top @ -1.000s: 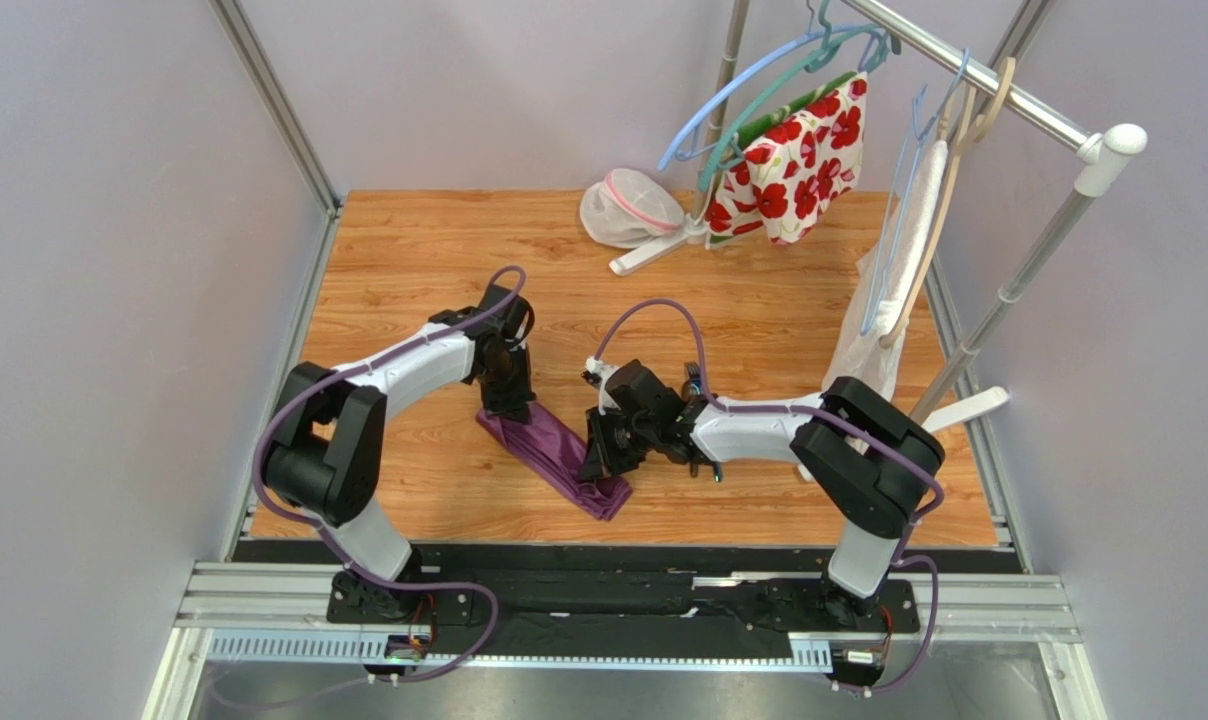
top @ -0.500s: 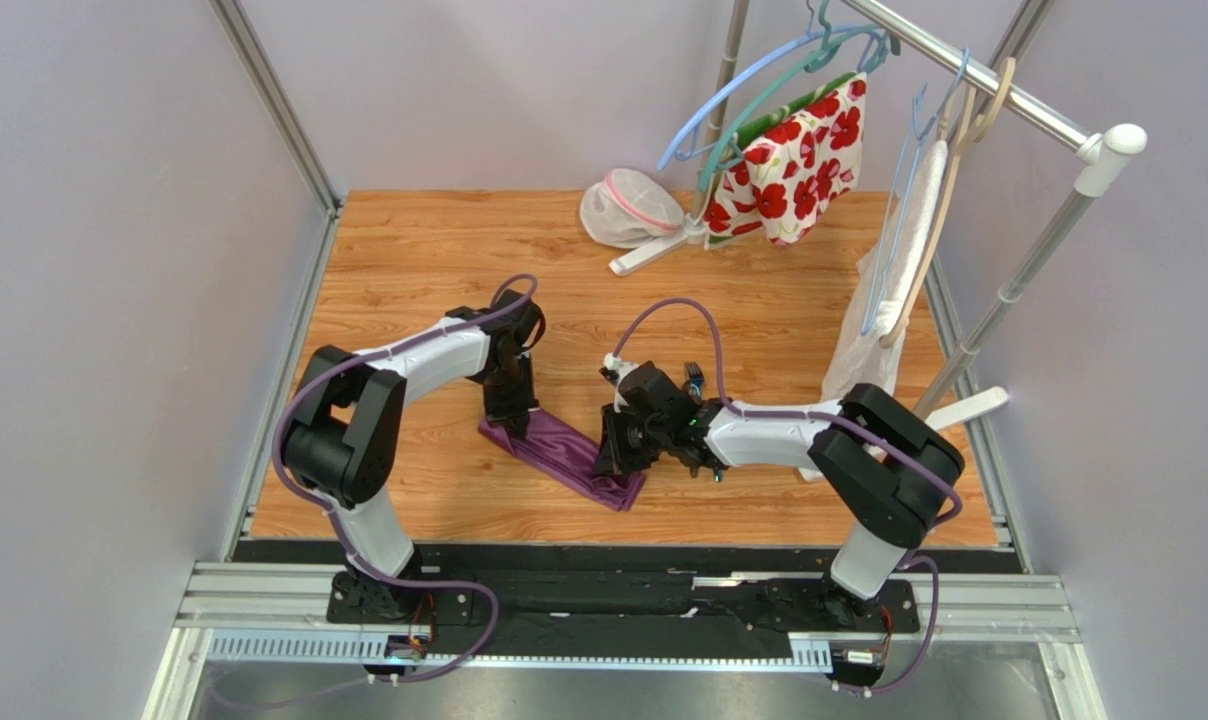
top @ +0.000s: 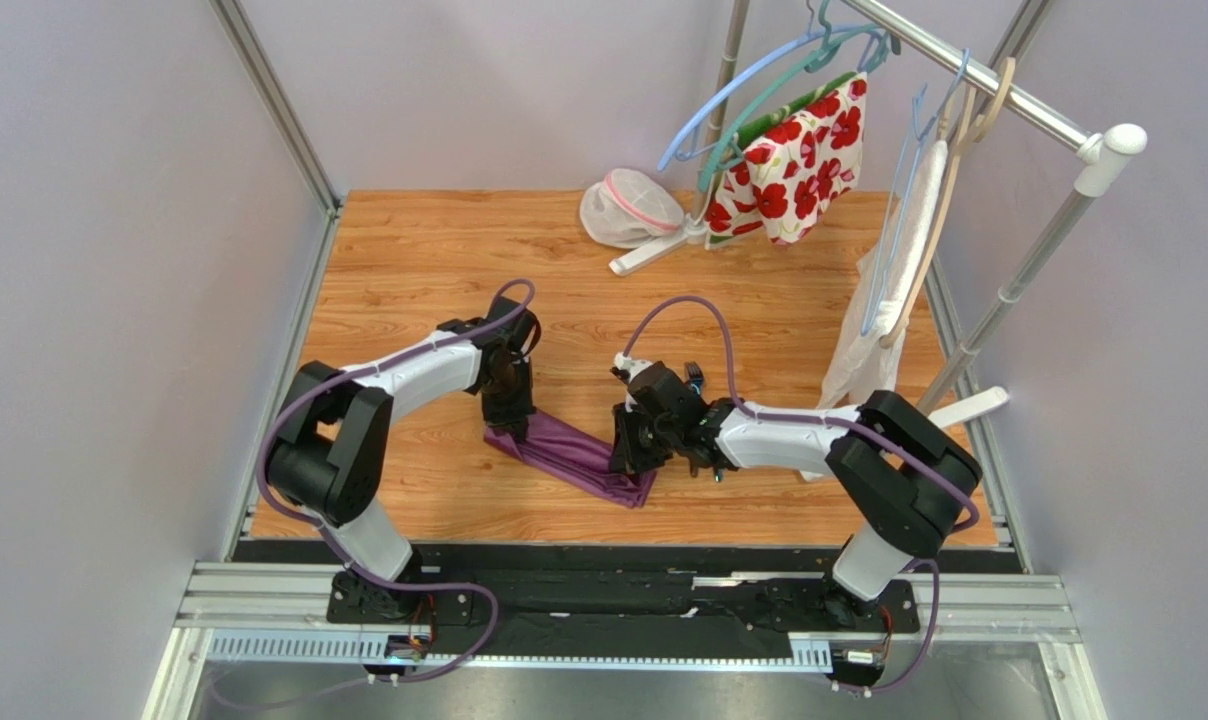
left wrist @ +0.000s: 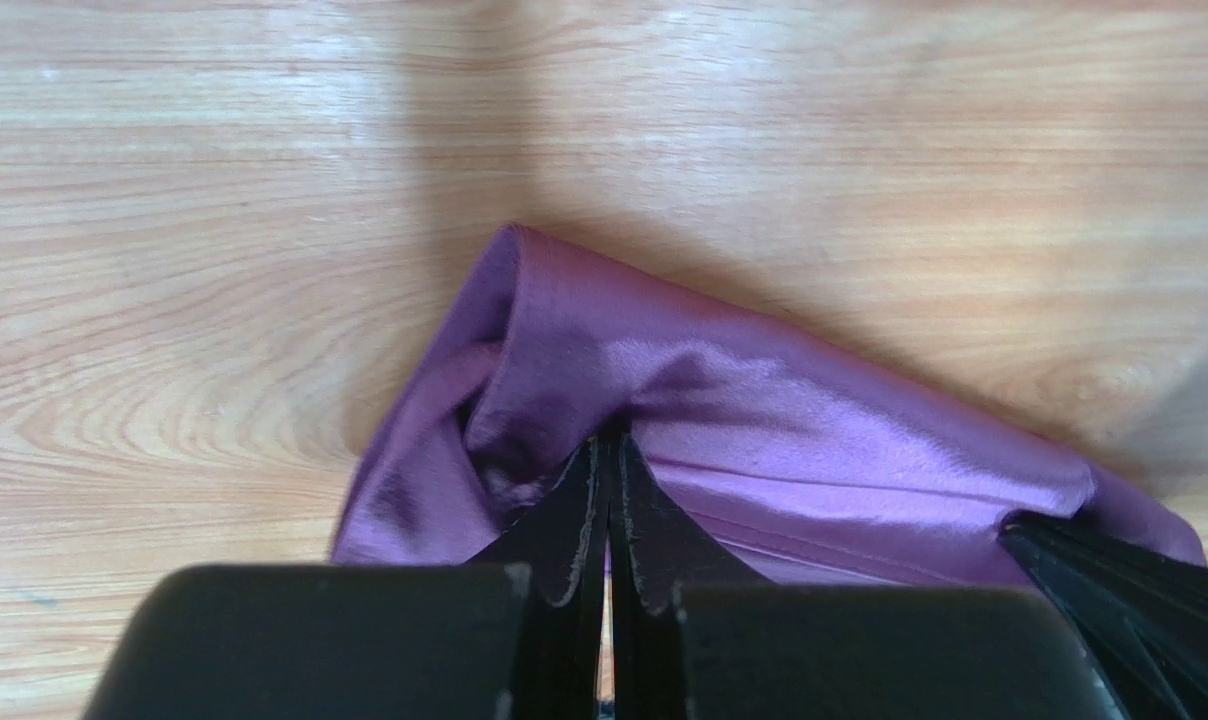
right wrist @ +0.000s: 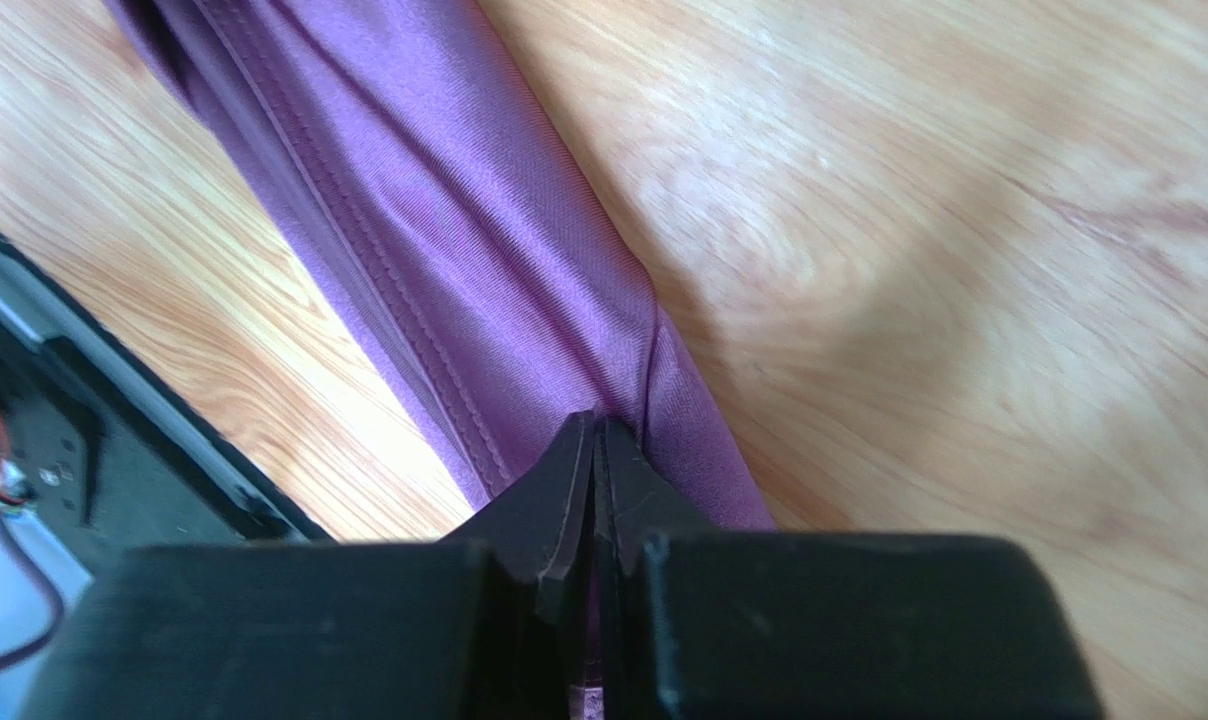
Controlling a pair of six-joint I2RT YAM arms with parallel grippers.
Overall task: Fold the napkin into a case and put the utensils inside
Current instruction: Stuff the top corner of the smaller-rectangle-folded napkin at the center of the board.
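Top external view shows you the dark purple folded cloth napkin [top: 573,450] lying on the wooden table [top: 415,255] between both arms; your left gripper [top: 508,426] and right gripper [top: 630,465] each pinch one end.

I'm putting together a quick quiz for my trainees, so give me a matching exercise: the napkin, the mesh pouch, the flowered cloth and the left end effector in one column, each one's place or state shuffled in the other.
Column A: 1 napkin; 2 mesh pouch; 3 flowered cloth; 4 left end effector.
Column B: a hanging on the rack; b lying at the table's far edge; c shut on purple fabric; d bunched into a strip, pinched at both ends.
Pairs: 1-d, 2-b, 3-a, 4-c.
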